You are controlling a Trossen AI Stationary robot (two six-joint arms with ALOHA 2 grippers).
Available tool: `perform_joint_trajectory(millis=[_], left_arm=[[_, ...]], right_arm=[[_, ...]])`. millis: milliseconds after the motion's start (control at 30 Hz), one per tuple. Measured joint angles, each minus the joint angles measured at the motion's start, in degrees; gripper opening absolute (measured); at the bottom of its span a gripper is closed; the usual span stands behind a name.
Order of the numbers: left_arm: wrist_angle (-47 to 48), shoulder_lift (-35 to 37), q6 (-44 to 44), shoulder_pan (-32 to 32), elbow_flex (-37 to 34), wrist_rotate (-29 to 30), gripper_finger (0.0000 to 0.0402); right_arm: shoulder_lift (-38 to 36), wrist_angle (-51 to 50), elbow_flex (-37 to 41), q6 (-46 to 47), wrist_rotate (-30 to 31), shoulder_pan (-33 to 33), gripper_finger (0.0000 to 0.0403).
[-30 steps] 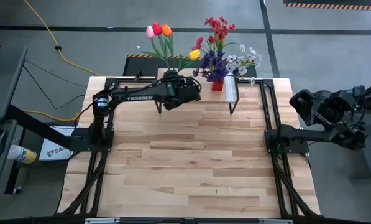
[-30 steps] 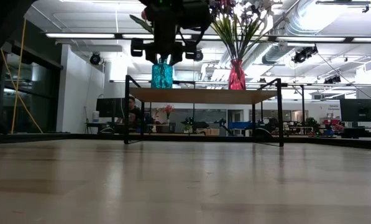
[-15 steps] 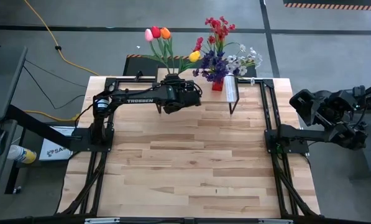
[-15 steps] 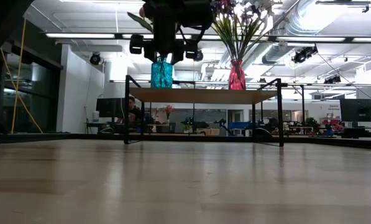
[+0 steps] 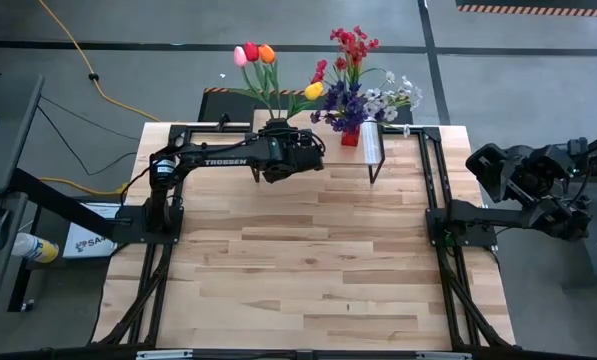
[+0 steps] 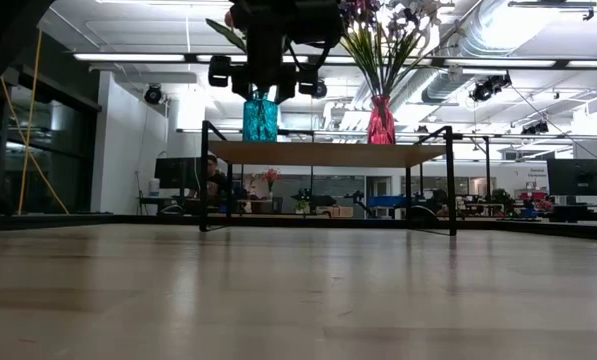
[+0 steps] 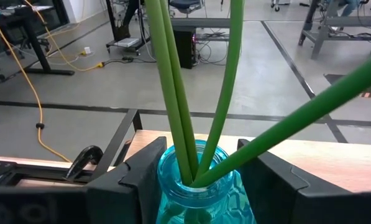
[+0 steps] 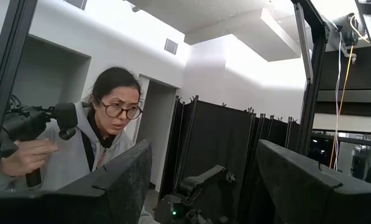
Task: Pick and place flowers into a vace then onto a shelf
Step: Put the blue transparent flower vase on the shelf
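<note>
The left tool (image 5: 278, 140) reached over the shelf (image 5: 376, 150) at the bench's (image 5: 308, 260) far edge, its fingers (image 7: 135, 180) standing on either side of the blue vase's (image 7: 194, 186) neck. In the left wrist view they sat close against the glass; whether they pressed it or had just come free could not be told. The vase stood upright on the shelf top, beside the red vase (image 6: 381, 120), so the placing looked done or nearly so, and the arm was placed to let go without tipping it.

The right tool (image 5: 493, 170) waited off the bench's right side, fingers apart, holding nothing.

Count: two vases, both on the shelf. The blue one held four stems (image 7: 173, 93) at its mouth, carrying the tulips (image 5: 255, 50), pink, red, orange and one yellow. The red vase held the sprigs (image 5: 353, 70) in red, purple and white; their number could not be made out. No flowers lay on the bench, so the task seemed near its end.
</note>
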State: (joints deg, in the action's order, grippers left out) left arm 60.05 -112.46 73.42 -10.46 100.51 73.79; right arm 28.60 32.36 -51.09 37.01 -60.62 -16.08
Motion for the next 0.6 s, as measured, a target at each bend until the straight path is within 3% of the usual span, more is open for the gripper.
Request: perform_joint_trajectory(millis=[367,600], left_arm=[[-0.04,0.00,-0.01,0.00,0.00,-0.14,0.0230],[-0.04,-0.04,0.01,0.00,0.00,0.11,0.0290]], right_arm=[[-0.02,-0.16,0.00,0.02,0.00,0.00,0.0280],[0.00,-0.48,0.00,0.03,0.00,-0.01,0.0279]])
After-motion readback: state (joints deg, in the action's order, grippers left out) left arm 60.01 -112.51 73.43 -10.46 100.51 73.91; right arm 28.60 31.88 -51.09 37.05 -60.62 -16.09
